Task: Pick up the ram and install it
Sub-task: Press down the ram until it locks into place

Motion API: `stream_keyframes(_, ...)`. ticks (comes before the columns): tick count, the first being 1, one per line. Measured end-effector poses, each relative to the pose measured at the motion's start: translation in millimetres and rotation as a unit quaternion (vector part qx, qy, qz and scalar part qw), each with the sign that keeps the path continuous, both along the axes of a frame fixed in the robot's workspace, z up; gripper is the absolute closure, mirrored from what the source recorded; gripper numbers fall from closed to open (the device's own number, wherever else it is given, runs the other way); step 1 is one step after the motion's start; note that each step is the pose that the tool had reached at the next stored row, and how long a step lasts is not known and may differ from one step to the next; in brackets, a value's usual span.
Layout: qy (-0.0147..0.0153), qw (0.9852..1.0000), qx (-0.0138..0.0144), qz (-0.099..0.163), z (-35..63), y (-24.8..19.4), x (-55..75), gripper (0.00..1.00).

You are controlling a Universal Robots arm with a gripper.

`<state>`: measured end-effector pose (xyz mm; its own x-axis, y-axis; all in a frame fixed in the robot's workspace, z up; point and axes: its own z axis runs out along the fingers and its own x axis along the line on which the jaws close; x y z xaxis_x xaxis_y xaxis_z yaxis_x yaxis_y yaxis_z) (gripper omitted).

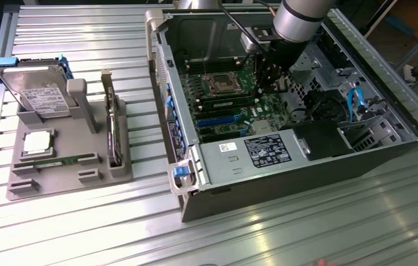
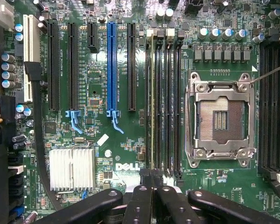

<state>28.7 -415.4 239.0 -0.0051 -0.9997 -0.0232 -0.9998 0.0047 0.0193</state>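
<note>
**Closed gripper over the memory slots, stick edge-on below it**

Exterior view: the silver-and-black robot arm reaches down into the open black computer case [image 1: 386, 145], with its black gripper [image 1: 272, 83] low over the green motherboard [image 1: 227, 102], just beside the square metal processor socket [image 1: 218, 83]. On the ribbed metal table [image 1: 83, 33], well apart toward this view's left, a grey plastic parts stand [image 1: 65, 174] holds a silver labelled hard drive with blue clips [image 1: 35, 91] and a dark expansion card [image 1: 113, 127].

Wrist view: the gripper's black fingers [image 2: 151, 198] are pressed together. Directly ahead of their tips, the ram [image 2: 152, 102], a thin green stick seen edge-on, stands in the outermost of the black memory slots [image 2: 170, 102]. Its long axis runs straight away from the fingertips, parallel to the slots. The fingertips do not pinch its near end; whether they press on it I cannot tell.
</note>
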Motion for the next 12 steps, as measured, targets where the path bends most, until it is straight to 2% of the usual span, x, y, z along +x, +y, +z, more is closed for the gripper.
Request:
stream_keyframes(9,0.0000,1.0000,-0.0004,0.000,-2.6,0.0,0.0,0.89)
stream_keyframes(12,-0.0001,1.0000,-0.0003,0.000,-3.1,2.1,0.0,0.89)
